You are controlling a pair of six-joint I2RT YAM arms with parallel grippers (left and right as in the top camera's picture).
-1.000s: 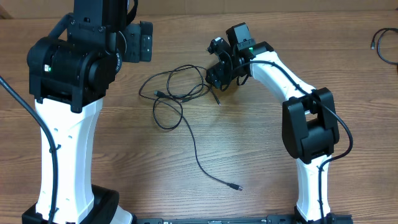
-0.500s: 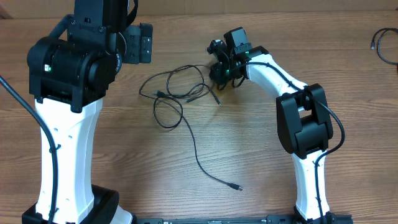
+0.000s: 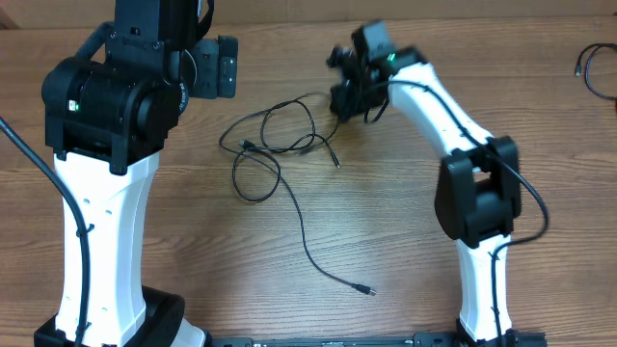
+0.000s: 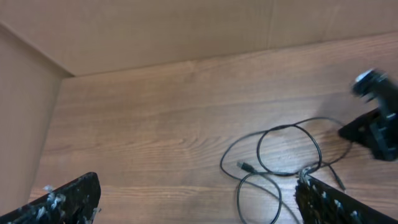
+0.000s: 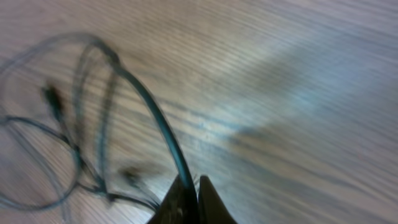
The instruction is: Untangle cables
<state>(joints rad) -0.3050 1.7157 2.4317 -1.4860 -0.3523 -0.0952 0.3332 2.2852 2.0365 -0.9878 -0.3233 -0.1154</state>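
Right gripper (image 5: pixel 194 198) first: jaws pressed together with a black strand (image 5: pixel 152 118) pinched at the tips. The right wrist view is blurred, but that strand curves straight down into the closed fingers. From overhead the right gripper (image 3: pixel 349 96) sits at the far side of the wooden table (image 3: pixel 415 241), and its white arm (image 3: pixel 434 106) runs back from it to the base.

Now the cables (image 3: pixel 275 151): thin black cords lying loose on the table just beside the right gripper, on the left arm's side of it. One loop arches out from the gripper's tips. A smaller loop (image 3: pixel 258 199) lies further from the gripper, nearer the arm bases, and the two cross. A small plug (image 3: pixel 249 146) rests inside the tangle, and a short end (image 3: pixel 335 157) lies just beside the gripper. One long strand trails well away from the gripper toward the near edge, ending in a plug (image 3: pixel 366 289) that lies by itself. How many separate cords make up the tangle, I cannot tell.

Left gripper (image 4: pixel 198 186): jaws spread wide, nothing between them, well apart from the right gripper and above the table. Its own view looks down on the loops.

One more black cord (image 3: pixel 590 69) shows at the table's edge, well off on the right gripper's other side.
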